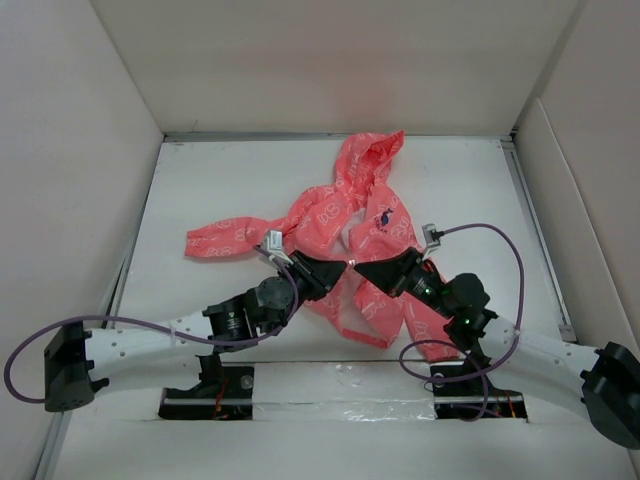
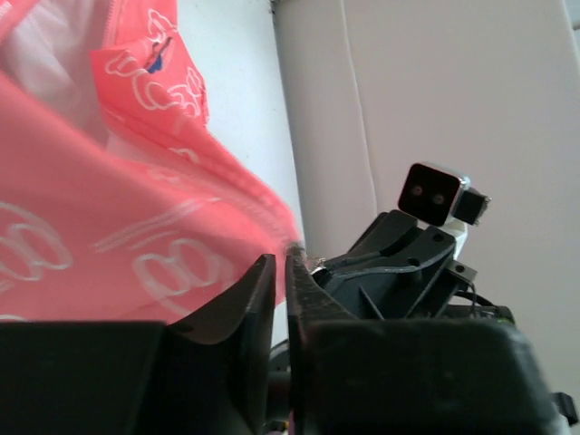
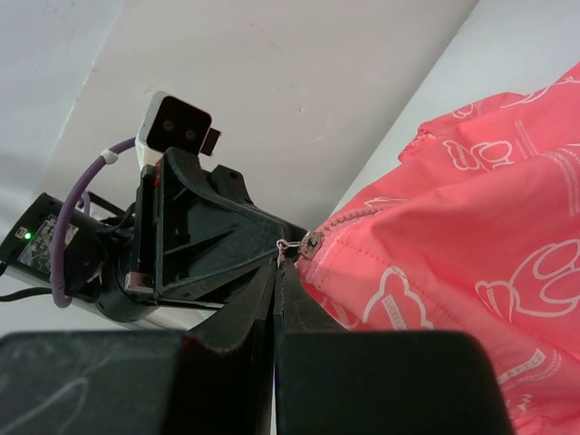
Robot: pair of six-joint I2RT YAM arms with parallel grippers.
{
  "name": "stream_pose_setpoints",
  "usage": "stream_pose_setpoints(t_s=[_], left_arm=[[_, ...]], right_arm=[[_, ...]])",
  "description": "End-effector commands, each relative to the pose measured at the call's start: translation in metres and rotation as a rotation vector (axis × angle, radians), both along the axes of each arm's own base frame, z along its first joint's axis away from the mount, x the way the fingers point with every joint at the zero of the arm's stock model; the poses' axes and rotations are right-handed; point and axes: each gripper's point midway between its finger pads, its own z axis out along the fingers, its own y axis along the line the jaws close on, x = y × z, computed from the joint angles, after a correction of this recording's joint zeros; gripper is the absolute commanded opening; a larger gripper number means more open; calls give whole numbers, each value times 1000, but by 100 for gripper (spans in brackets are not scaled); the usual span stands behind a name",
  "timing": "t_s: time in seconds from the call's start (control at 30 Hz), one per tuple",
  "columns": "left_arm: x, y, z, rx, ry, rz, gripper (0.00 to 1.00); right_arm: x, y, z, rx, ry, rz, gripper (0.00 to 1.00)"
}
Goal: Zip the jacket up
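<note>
Jacket (image 1: 345, 215) in coral pink lies open on the white table (image 1: 220, 180), spreading away from both sets of jaws, with its hood (image 1: 368, 152) at the end farthest from them. The small dark logo (image 1: 384, 214) sits just beyond the right gripper (image 1: 360, 267). The left gripper (image 1: 338, 267) and the right one meet tip to tip at the lower front opening of the jacket. In the left wrist view the left gripper (image 2: 283, 261) has its jaws drawn to a thin slit, pinching the jacket's front edge (image 2: 109, 236) at the tips. In the right wrist view the right gripper (image 3: 276, 267) has its jaws pressed together on the small metal zipper pull (image 3: 288, 246). The pink cloth (image 3: 471, 245) runs off to the right of those jaws.
</note>
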Motion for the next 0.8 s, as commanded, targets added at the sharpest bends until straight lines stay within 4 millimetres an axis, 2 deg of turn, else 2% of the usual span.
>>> stream_pose_setpoints(t_s=[0.0, 0.07, 0.17, 0.23, 0.27, 0.47, 0.57, 0.63, 0.73, 0.77], left_arm=[[-3, -7, 11, -53, -30, -32, 5], [-4, -9, 10, -50, -24, -44, 0], [-5, -9, 4, -49, -4, -46, 0], [-6, -9, 2, -54, 9, -44, 7], [-6, -7, 1, -57, 15, -39, 14], [-7, 6, -5, -70, 22, -20, 30], [-11, 2, -6, -66, 24, -48, 30], [-22, -4, -7, -96, 37, -85, 29], [-34, -9, -6, -230, 103, -126, 30], [-36, -10, -9, -266, 136, -131, 33]], right_arm=[[-6, 0, 34, 85, -75, 20, 0], [-7, -1, 35, 93, -79, 21, 0], [-7, -1, 37, 107, -80, 24, 0], [-9, -2, 38, 115, -83, 27, 0], [-7, -4, 39, 122, -87, 17, 0], [-5, -8, 38, 115, -87, 4, 0], [-3, -9, 37, 109, -85, -5, 0], [-2, -9, 35, 100, -90, -10, 0], [2, -10, 29, 81, -85, -33, 0], [2, -12, 32, 94, -105, -44, 0]])
